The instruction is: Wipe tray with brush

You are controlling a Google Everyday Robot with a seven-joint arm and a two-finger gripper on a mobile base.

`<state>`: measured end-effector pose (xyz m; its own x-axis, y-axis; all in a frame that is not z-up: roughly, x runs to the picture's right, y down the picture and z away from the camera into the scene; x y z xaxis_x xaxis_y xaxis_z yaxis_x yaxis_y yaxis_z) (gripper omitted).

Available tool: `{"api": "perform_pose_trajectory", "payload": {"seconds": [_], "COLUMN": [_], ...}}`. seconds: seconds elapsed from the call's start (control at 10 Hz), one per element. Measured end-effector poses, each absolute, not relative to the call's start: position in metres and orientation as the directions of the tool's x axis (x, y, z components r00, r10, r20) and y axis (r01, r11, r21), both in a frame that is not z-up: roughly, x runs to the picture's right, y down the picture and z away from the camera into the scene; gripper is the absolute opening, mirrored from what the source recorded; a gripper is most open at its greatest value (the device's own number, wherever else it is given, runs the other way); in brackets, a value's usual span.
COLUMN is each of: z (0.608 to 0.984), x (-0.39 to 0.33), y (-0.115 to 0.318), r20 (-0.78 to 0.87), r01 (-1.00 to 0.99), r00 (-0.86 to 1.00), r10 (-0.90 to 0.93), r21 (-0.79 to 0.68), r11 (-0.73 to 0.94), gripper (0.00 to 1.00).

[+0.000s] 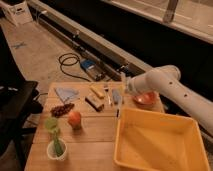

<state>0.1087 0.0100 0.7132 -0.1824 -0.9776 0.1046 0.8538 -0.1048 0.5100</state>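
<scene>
The yellow tray [150,112] sits at the front right of the wooden table. The slim white-handled brush [119,107] hangs just beyond the tray's far left corner, with its dark tip towards the tray. My gripper [124,85] is at the end of the white arm, above the table's back edge. It is left of the orange-red bowl [145,99]. It holds the brush.
On the table's left half are a blue cloth [66,93], a dark red cluster [62,109], an orange fruit [75,119] and a green item in a white cup [56,146]. A wooden block with a dark base [94,103] and a yellow piece [96,91] lie mid-table. Cables lie on the floor behind.
</scene>
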Motion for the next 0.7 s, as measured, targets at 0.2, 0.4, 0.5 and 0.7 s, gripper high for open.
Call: {"api": "perform_pose_trajectory", "payload": {"seconds": [0.2,0.4,0.5,0.7], "z": [0.705,0.687,0.683,0.683], "x": [0.157,0.190,0.195,0.196], "y": [0.007,0.004,0.008,0.028], "r20": [0.130,0.147,0.159,0.198], "r01": [0.882,0.911,0.918,0.925], "r00": [-0.126,-0.077,-0.071,-0.077], "r10": [-0.983,-0.986,-0.985,-0.977], "r21": [0.468,0.413,0.398,0.380], "r11": [-0.051,-0.010,-0.002,0.004], "gripper": [0.00,0.00,0.00,0.00]}}
